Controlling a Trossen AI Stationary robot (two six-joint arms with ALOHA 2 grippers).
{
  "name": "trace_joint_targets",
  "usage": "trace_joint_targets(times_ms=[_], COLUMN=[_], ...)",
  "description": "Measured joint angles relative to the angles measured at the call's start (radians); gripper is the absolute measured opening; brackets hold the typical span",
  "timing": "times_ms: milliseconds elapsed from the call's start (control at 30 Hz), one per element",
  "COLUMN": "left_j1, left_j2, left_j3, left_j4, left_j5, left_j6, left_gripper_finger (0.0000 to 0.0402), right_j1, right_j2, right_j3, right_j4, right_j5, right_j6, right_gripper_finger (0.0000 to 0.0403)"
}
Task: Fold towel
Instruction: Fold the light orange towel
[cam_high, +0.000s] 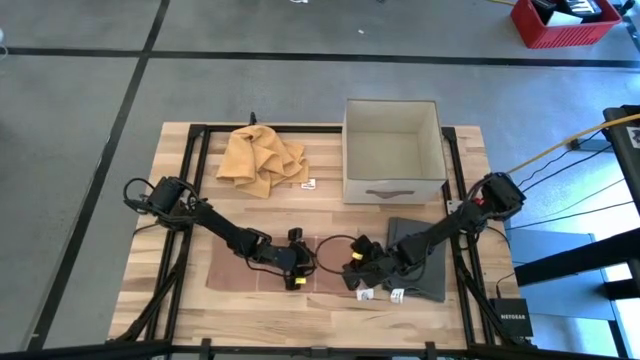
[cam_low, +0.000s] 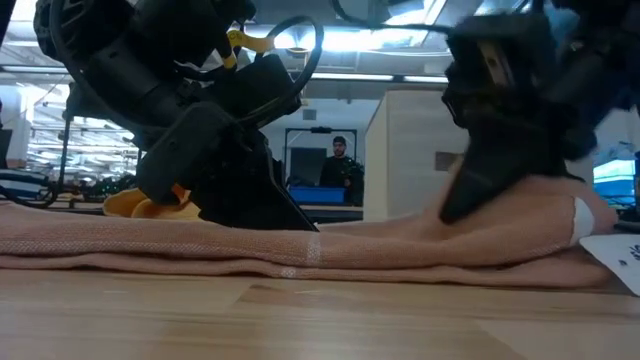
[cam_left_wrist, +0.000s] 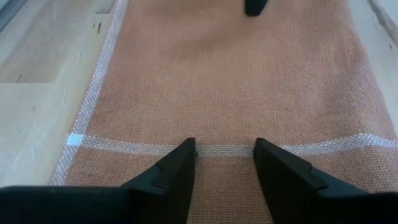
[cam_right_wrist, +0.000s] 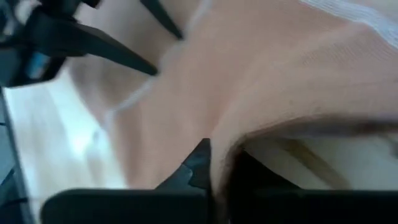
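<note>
A salmon-brown towel (cam_high: 240, 272) with white stripes lies flat along the table's near edge. My left gripper (cam_left_wrist: 224, 149) is open and slants down onto the towel's middle, its fingertips on either side of a spot on a white cross stripe (cam_left_wrist: 124, 144). My right gripper (cam_right_wrist: 217, 155) is shut on the towel's right end (cam_low: 540, 205), which rises in a hump above the flat part (cam_low: 250, 248). In the high view the two grippers, left (cam_high: 298, 272) and right (cam_high: 358, 282), stand close together. My left gripper's open fingertips (cam_left_wrist: 180, 163) reach down to the towel at the white stripe; I cannot tell whether they touch the cloth. My right gripper pinches the towel's right edge (cam_right_wrist: 239, 140) between its two fingers, slanting down from the table's right. That end is lifted off the table and curves up; the rest lies flat.
A crumpled yellow towel (cam_high: 262, 158) lies at the far left. An open beige box (cam_high: 392, 150) stands at the far right. A folded grey towel (cam_high: 420, 255) lies under the right arm, with a white tag (cam_high: 398, 295) near the front edge. A person (cam_low: 340, 160) stands beyond the table.
</note>
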Motion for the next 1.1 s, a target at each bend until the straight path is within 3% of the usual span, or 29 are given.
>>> trace_joint_targets(times_ms=[333, 533, 700, 933, 1000, 1100], left_j1=[0.0, 0.001, -0.018, -0.061, -0.068, -0.064], left_j2=[0.002, -0.014, -0.141, -0.292, -0.288, -0.261], left_j3=[-0.002, -0.004, 0.006, -0.007, -0.046, -0.11], left_j4=[0.02, 0.009, -0.123, -0.602, -0.618, -0.472], left_j5=[0.002, 0.003, 0.006, 0.003, -0.002, -0.015], left_j6=[0.023, 0.036, 0.045, -0.134, -0.183, -0.237], left_gripper_finger=[0.0156, 0.0156, 0.0156, 0.0156, 0.0156, 0.0156], right_j1=[-0.093, -0.113, -0.11, -0.11, -0.11, -0.11], right_j2=[-0.001, -0.001, -0.001, -0.001, -0.001, -0.001], right_j3=[0.186, 0.204, 0.204, 0.204, 0.204, 0.204], right_j4=[-0.026, -0.04, -0.07, -0.1, -0.099, -0.089], right_j5=[0.035, 0.071, 0.097, 0.099, 0.099, 0.098], right_j6=[-0.188, -0.24, -0.255, -0.257, -0.257, -0.256], right_gripper_finger=[0.0009, 0.0025, 0.0017, 0.002, 0.0024, 0.0023])
